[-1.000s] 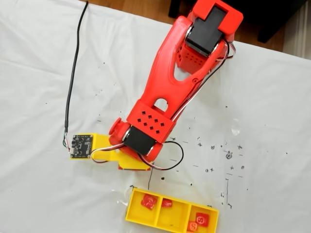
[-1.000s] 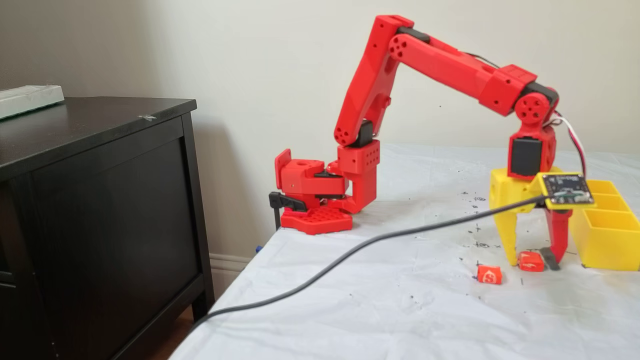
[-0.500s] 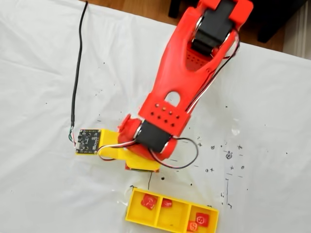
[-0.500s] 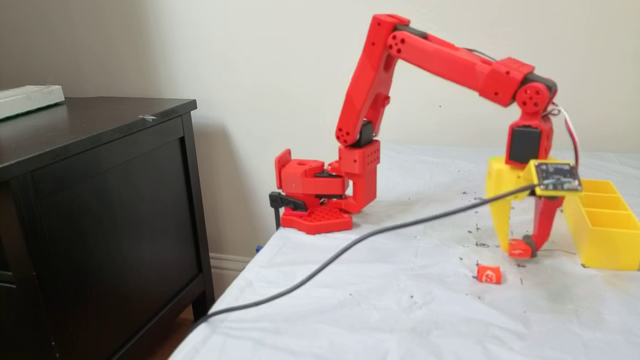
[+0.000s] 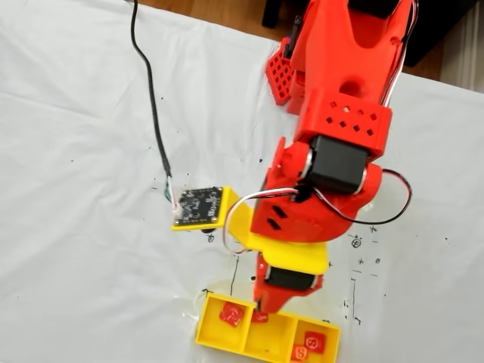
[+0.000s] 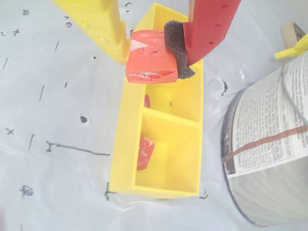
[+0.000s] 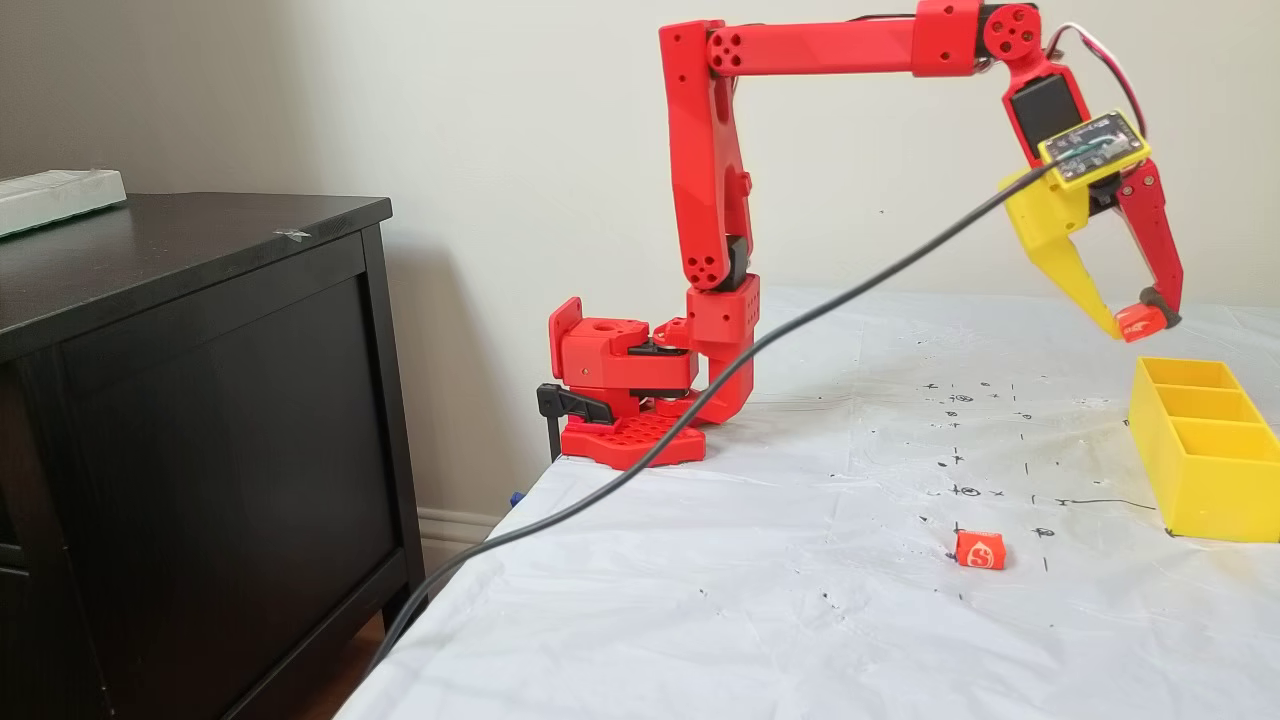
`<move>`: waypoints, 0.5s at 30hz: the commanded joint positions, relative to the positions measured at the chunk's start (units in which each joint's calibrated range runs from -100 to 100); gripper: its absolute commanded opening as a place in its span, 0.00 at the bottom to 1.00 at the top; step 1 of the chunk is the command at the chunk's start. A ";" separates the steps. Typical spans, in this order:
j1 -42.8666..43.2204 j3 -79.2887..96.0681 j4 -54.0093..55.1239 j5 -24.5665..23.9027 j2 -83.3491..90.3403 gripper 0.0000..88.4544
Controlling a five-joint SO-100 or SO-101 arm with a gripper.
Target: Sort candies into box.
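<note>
Candy (image 6: 150,58) was pinched tight between the yellow finger (image 6: 98,26) and the padded red finger (image 6: 208,26) of the gripper (image 7: 1136,322), held up in the air over the yellow box (image 7: 1200,470). From the wrist view it hung right above the far end of the box (image 6: 126,144), not touching it. In a fixed view from the side, the arm (image 7: 700,150) was stretched out high with the gripper pointing down and the candy (image 7: 1134,322) well above the box rim.

One more orange-red candy (image 7: 979,549) sat on the white table cover (image 7: 700,600), well apart from the box on its left in that view.

Looking down in a fixed view, the box (image 5: 206,327) had candies already inside: one (image 5: 229,313) in the left compartment and two (image 5: 315,342) (image 5: 299,352) in the right one. The wrist view also showed a candy (image 6: 145,152) leaning against the wall of the nearest compartment.

A small circuit board (image 5: 199,205) on a yellow plate rode beside the gripper with a black cable (image 5: 151,91) trailing off it
</note>
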State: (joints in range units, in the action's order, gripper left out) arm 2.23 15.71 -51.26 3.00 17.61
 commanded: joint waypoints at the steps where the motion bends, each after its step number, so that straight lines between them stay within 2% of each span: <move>1: 3.47 3.09 12.57 -0.68 5.38 0.00; 7: 3.83 3.54 21.82 -0.98 -0.98 0.00; 15: 3.74 1.08 21.42 -0.49 -6.07 0.00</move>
State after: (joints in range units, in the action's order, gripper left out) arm 5.00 21.66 -30.14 1.98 11.58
